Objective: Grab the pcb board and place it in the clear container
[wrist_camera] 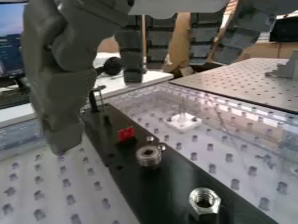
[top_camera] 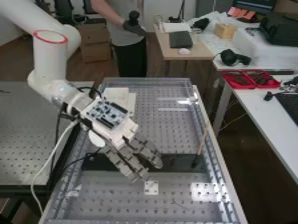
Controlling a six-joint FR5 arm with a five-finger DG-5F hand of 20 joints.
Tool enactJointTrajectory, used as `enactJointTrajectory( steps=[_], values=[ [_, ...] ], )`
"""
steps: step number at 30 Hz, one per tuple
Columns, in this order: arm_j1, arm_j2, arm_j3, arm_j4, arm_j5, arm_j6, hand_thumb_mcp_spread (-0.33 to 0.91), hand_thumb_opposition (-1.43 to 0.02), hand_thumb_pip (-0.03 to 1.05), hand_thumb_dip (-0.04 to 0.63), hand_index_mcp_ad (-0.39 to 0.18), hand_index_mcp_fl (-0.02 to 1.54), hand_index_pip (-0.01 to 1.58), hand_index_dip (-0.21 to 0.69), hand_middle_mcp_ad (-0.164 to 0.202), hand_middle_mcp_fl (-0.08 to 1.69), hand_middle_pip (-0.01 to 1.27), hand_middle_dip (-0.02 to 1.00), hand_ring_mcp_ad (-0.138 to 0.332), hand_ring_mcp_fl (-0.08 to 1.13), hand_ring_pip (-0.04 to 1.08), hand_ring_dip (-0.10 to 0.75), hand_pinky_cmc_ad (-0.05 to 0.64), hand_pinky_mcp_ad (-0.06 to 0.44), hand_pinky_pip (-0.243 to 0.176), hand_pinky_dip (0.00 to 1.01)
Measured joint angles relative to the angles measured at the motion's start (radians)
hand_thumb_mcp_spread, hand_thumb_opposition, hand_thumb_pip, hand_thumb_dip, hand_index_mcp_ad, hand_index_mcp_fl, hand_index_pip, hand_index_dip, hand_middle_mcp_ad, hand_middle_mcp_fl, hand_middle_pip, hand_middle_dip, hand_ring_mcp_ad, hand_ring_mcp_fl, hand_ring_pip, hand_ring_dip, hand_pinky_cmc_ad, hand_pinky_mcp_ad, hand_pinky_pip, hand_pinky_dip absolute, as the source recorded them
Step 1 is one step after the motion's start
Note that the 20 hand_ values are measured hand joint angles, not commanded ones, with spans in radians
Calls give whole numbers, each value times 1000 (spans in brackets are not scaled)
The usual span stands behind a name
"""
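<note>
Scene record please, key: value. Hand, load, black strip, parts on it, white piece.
hand: above the bench, fingers extended
load: nothing seen in the hand
black strip: lies across the bench, below the hand
on strip: red piece, round metal part, hex nut
white piece: beside the strip, off it

The high view looks from above, slantwise down along the perforated bench (top_camera: 120,204); the wrist view faces, closely and obliquely, the black plate (wrist_camera: 166,179), which both share.
</note>
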Motion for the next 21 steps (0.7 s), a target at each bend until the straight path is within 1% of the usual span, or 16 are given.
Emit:
enactJointTrajectory(
  steps=[2,3,4,6,7,9,10,11,14,16,17,21],
  values=[
    [-2,-3,0,7,2,-1,557,-759,318,192,-37,176,372,316,-2,52,143,120,161,23,103,21,276,183,-63,147],
    [-2,-3,0,12,3,-2,555,-759,318,192,-37,152,429,316,-3,52,145,122,166,19,103,21,276,180,-63,147],
    [-4,-5,0,27,3,-6,569,-756,321,195,-38,148,499,316,-5,51,141,124,150,19,101,21,276,180,-63,147],
    [-7,-10,-3,61,0,-17,576,-771,326,215,-47,138,616,321,-7,51,141,127,145,19,101,21,276,180,-63,143],
    [-8,-11,-3,66,-1,-20,585,-773,328,220,-54,126,693,321,-3,51,140,127,145,19,108,28,276,182,-63,147],
    [-11,-15,-5,86,-9,-29,588,-785,328,227,-56,110,819,318,-19,66,140,127,143,23,105,35,278,175,-63,147],
    [-12,-16,-5,90,-11,-31,588,-785,328,225,-58,98,899,318,-21,98,143,131,131,23,101,35,276,171,-63,147],
    [-14,-17,-5,103,-17,-38,585,-785,328,234,-58,91,927,321,-21,122,145,140,131,23,101,35,276,169,-59,147],
    [-17,-20,-4,130,-30,-50,602,-798,328,237,-73,87,1026,321,-19,119,140,147,134,23,101,33,276,166,-59,148],
    [-19,-23,-2,135,-36,-50,604,-798,328,237,-73,73,1126,321,-21,122,145,155,122,23,105,40,276,164,-59,148],
    [-21,-24,0,138,-41,-51,604,-799,328,237,-73,72,1140,321,-21,122,145,157,115,23,108,40,276,164,-59,148],
    [-27,-32,10,143,-59,-62,604,-817,328,253,-75,73,1215,333,-21,122,140,157,117,35,101,49,281,166,-56,150]
  ],
)
